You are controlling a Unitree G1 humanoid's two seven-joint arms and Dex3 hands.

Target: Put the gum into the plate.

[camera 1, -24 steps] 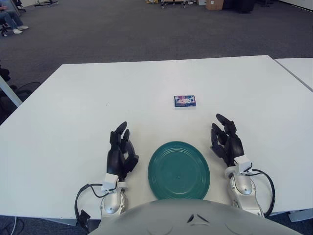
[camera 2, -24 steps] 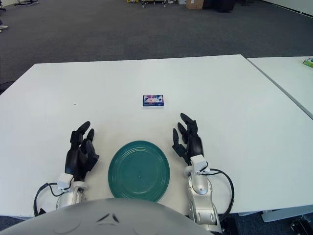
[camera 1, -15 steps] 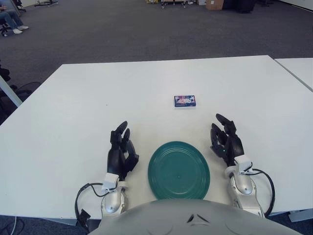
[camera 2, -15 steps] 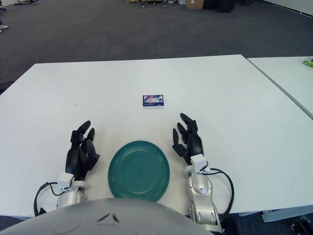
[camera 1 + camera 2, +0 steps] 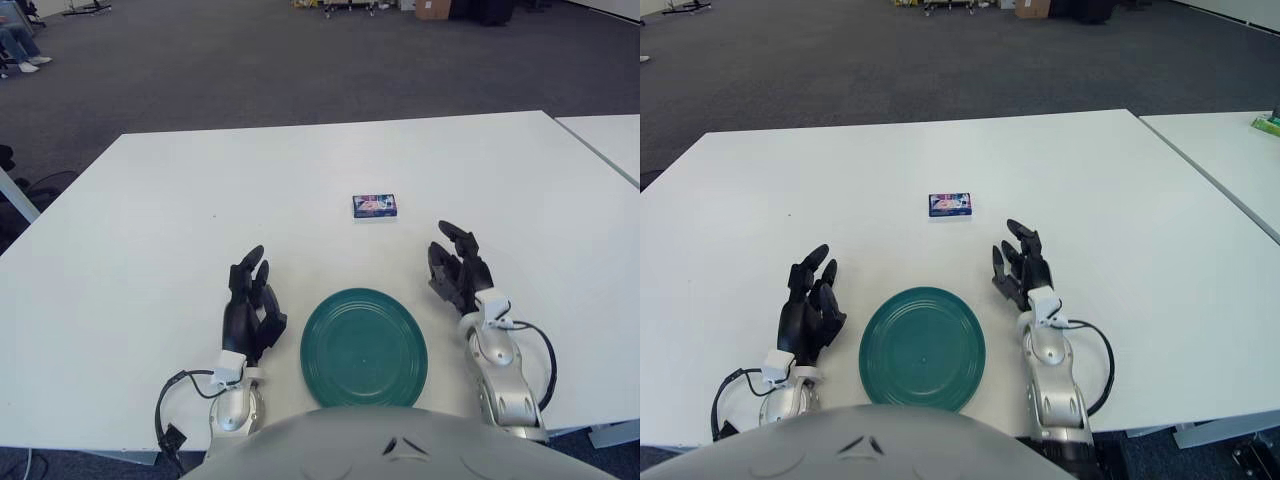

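A small blue gum pack [image 5: 375, 207] lies flat on the white table [image 5: 150, 230], beyond the plate. The round teal plate [image 5: 364, 347] sits near the front edge, between my two hands, with nothing on it. My right hand [image 5: 455, 268] is just right of the plate, fingers spread and holding nothing, a short way nearer than the gum and to its right. My left hand [image 5: 250, 300] shows just left of the plate, fingers spread and holding nothing.
A second white table [image 5: 1230, 150] stands to the right across a narrow gap, with a small green item [image 5: 1268, 124] at its far edge. Dark carpet lies beyond the table. Cables loop from both wrists at the front edge.
My right hand has moved forward a little toward the gum. The left hand, gum and plate have hardly shifted.
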